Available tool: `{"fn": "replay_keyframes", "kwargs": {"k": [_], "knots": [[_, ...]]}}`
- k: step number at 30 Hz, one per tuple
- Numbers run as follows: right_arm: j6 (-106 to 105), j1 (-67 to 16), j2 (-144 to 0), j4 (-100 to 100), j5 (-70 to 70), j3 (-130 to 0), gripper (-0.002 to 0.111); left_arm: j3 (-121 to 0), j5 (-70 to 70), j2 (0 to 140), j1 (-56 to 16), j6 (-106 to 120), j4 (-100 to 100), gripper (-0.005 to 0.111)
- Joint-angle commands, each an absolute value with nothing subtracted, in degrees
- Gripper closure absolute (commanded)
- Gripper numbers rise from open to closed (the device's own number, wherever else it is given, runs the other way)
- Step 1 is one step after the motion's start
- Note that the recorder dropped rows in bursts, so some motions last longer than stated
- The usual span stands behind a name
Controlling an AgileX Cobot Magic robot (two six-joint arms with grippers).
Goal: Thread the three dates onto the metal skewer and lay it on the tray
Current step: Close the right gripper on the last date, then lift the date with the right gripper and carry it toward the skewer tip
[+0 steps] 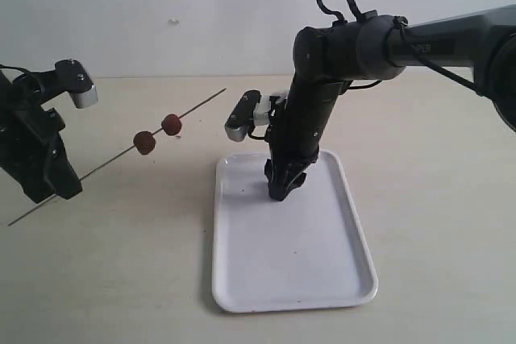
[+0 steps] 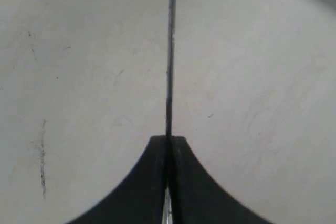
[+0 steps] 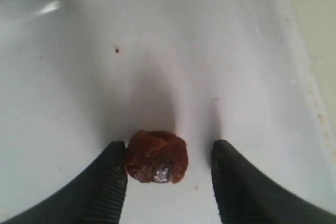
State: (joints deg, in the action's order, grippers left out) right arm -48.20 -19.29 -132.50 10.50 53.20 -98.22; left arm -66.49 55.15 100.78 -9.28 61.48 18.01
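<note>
One marking found: short white lettering [image 1: 422, 49] on the grey upper link of the right arm [image 1: 459, 34], at two o'clock in the exterior view, too blurred to read. Nothing legible in either wrist view.

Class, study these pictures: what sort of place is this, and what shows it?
Probably a robotics lab bench: two black robot arms over a bare pale tabletop against a blank wall, with only staged props, a white tray and a metal skewer.

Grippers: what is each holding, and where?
Left gripper pinches the skewer near the end far from its two dates. Right gripper holds nothing: its open jaws straddle the loose date.
</note>
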Motion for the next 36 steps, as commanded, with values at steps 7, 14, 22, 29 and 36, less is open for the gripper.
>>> {"fn": "replay_keyframes", "kwargs": {"k": [7, 14, 22, 29, 36], "knots": [[-48.14, -19.33, -132.8, 10.2, 52.96, -98.68, 0.069, -66.64, 54.3, 100.57, -9.14, 61.06, 18.89, 0.107], [-48.14, -19.33, -131.65, 10.2, 52.81, -98.68, 0.071, -66.64, 54.17, 100.57, -9.14, 61.06, 19.0, 0.107], [-48.14, -19.33, -130.53, 10.44, 51.56, -98.68, 0.071, -66.64, 53.64, 100.57, -9.14, 61.06, 18.99, 0.107], [-47.9, -19.33, -128.58, 10.04, 54.09, -98.68, 0.071, -66.64, 52.5, 100.57, -9.14, 61.06, 18.99, 0.107], [-44.26, -19.33, -124.07, 2.56, 59.2, -98.68, 0.071, -66.64, 51.98, 100.57, -9.14, 61.06, 17.88, 0.107]]}}
